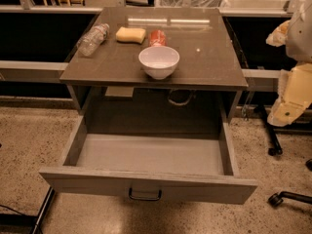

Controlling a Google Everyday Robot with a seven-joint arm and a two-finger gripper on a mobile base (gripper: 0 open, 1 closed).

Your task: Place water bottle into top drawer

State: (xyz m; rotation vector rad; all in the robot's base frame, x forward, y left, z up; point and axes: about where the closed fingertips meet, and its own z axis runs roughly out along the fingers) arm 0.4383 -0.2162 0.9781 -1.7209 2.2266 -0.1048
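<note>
The water bottle (92, 39) is clear crinkled plastic and lies on its side at the back left of the dark tabletop (209, 62). The top drawer (146, 155) is pulled wide open below the tabletop. Its grey inside holds nothing, and its front panel carries a dark pull handle (145, 195). My gripper (278, 34) is at the far right edge of the view, higher than the tabletop and well away from the bottle and the drawer. The cream arm (292, 94) is above it.
A white bowl (159, 61) stands at the front middle of the tabletop. A red can (157, 37) and a yellow sponge (130, 34) sit behind it. Chair castors (275, 199) stand on the speckled floor at right. A railing runs behind the table.
</note>
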